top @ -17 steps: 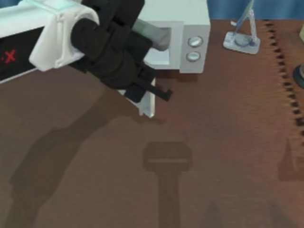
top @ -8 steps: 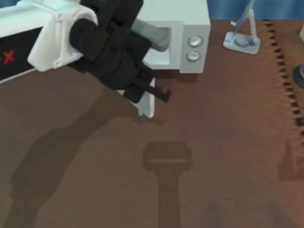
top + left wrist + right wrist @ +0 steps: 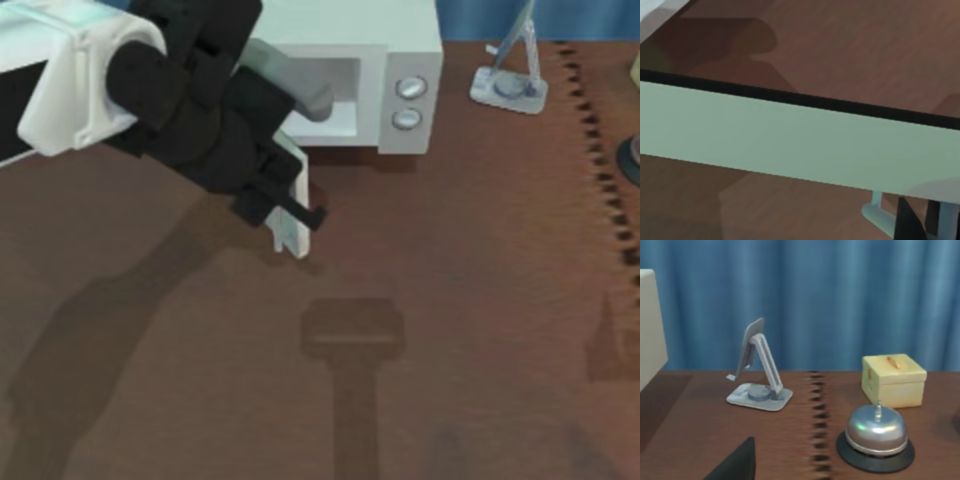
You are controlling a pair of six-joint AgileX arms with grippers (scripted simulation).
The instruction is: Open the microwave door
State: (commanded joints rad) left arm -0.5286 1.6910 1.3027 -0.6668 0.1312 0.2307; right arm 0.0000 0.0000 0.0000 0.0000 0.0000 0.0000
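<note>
Microwave (image 3: 385, 60) sits at the table's (image 3: 480, 300) far edge, left of centre, two knobs (image 3: 408, 103) on its front. Microwave door (image 3: 292, 205) is swung out wide toward the near side, cavity exposed. Left gripper (image 3: 295, 208) is at the door's free edge, fingers narrow and clamped on the door; the left wrist view shows the door panel (image 3: 790, 142) close up, crossing the middle of the frame. Right gripper not in the top view. Phone stand (image 3: 512, 75) at the far edge right of the microwave; bell (image 3: 875, 436) and yellow box (image 3: 894, 380) near the far right corner.
</note>
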